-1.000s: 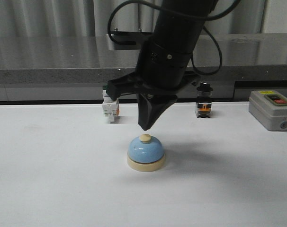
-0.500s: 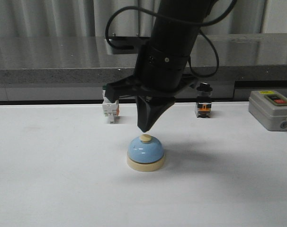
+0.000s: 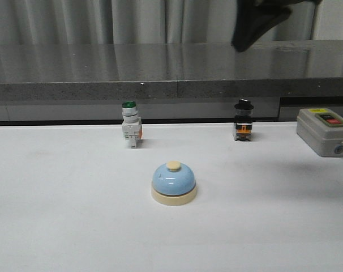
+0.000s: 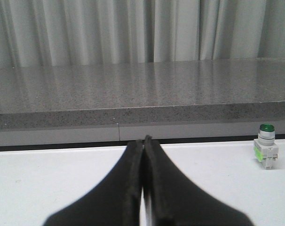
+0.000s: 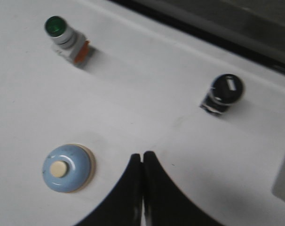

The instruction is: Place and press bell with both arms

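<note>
The desk bell (image 3: 174, 182) stands upright on the white table (image 3: 58, 226), near the middle of the front view, with its cream button (image 3: 173, 165) on top and nothing touching it. From the bell, the green-capped pushbutton switch (image 3: 131, 131) sits at about 11 o'clock, the black selector switch (image 3: 243, 127) at about 1 o'clock, and the grey control box (image 3: 325, 131) toward 2 o'clock at the table's right edge; all are well apart from it. The right gripper (image 5: 142, 188) has its fingers pressed together with nothing between them, and in its wrist view it looks down on the bell from high above; in the front view only its dark tip (image 3: 256, 22) shows, at the top edge toward 1 o'clock of the bell. The left gripper (image 4: 143, 181) is likewise closed and empty, low over the table and facing the grey counter (image 4: 133, 89), with the green switch in its view but no bell. Judging from this, the placing appears done; whether the bell has been pressed cannot be told here, and no arm is poised over the button.
</note>
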Tool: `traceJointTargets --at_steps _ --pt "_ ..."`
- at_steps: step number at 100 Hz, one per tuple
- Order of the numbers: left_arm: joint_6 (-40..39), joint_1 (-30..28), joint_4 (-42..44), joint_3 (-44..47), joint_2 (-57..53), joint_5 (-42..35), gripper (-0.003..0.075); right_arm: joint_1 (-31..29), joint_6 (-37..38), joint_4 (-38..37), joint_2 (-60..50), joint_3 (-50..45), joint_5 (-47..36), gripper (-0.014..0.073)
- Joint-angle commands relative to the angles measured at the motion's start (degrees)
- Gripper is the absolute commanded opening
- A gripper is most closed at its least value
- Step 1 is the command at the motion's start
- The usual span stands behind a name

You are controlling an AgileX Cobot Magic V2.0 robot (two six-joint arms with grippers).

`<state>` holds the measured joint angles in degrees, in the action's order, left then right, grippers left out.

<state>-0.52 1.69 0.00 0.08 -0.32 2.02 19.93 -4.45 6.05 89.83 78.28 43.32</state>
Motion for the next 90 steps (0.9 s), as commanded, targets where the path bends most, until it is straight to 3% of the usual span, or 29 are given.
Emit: traceJointTargets --at_steps 1,27,41,71,90 --pt "-0.56 -0.24 0.00 2.38 -1.64 -4.74 -0.0020 -3.91 0.08 -0.18 -7.14 -2.19 -4.09 -0.0060" --pt "-0.56 -0.24 0.00 2.38 -1.64 -4.74 -0.0020 -15.47 0.08 -0.78 -25.45 -21.07 -16.08 -0.0060" --pt "-0.56 -0.24 0.00 2.38 -1.64 -4.74 -0.0020 -18.89 0.08 -0.78 -35.07 -30.23 -21.66 -0.0060" --pt "-0.56 -0.24 0.00 2.38 -1.64 -4.74 -0.0020 -19.77 0.08 -0.78 -57.38 -46.31 -29.74 -0.0060" --pt "-0.56 -0.24 0.00 2.38 -1.64 -4.74 -0.0020 -19.77 0.08 -0.78 -69.03 -50.73 -29.18 -0.0060"
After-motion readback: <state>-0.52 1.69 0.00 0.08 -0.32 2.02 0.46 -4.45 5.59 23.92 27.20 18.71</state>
